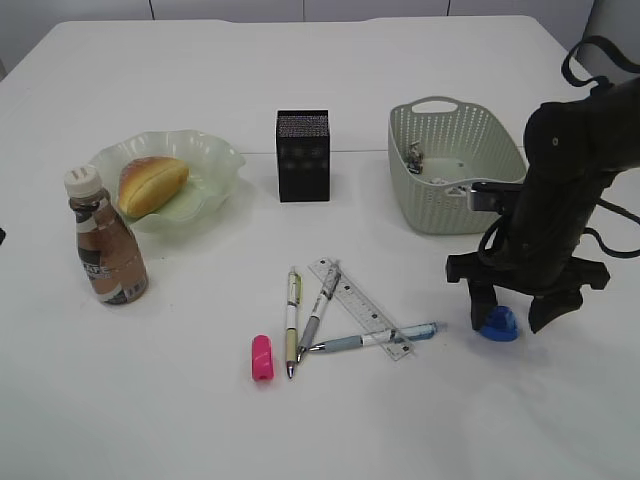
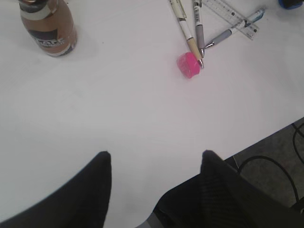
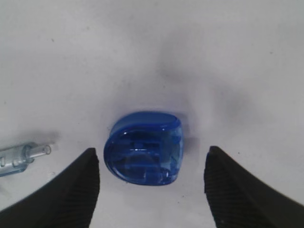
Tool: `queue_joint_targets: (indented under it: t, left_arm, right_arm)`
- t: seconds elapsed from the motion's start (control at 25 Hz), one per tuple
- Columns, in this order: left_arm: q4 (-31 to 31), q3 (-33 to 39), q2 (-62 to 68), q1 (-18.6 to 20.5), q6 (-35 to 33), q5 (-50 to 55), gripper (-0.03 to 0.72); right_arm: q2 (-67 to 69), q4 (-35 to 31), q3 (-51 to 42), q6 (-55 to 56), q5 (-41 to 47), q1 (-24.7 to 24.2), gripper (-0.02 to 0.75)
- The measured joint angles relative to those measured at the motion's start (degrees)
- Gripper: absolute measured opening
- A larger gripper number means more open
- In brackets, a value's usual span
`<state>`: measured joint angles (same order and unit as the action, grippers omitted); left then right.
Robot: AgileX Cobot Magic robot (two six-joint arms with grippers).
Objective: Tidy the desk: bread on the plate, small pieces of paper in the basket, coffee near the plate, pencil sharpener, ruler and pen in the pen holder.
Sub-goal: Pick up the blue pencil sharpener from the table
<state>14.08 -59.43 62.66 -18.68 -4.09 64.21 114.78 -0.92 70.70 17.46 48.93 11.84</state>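
My right gripper [image 1: 510,312] [image 3: 152,150] is open, low over the table, its fingers either side of the blue pencil sharpener [image 1: 498,323] [image 3: 144,148] without touching it. Left of it lie three pens [image 1: 292,320] [image 2: 186,29] and the clear ruler [image 1: 352,302] [image 2: 235,16], crossing each other. The bread [image 1: 152,183] rests in the pale green plate [image 1: 215,160], with the coffee [image 1: 106,250] [image 2: 47,26] standing in front of it. The black pen holder [image 1: 303,155] stands mid-table, the basket [image 1: 455,165] to its right. My left gripper [image 2: 156,153] is open above bare table at the front edge.
A small pink block [image 1: 262,357] [image 2: 188,64] lies beside the pen tips. Some small scraps [image 1: 415,155] sit inside the basket. The table's front edge and cables [image 2: 275,166] show in the left wrist view.
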Motion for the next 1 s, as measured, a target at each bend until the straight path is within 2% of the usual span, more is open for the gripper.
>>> queue_joint_targets:
  t: [1.0]
  left_arm:
    - [0.1, 0.0, 0.0, 0.0, 0.0, 0.0, 0.433]
  right_arm:
    - [1.5, 0.9, 0.0, 0.1, -1.5, 0.0, 0.536]
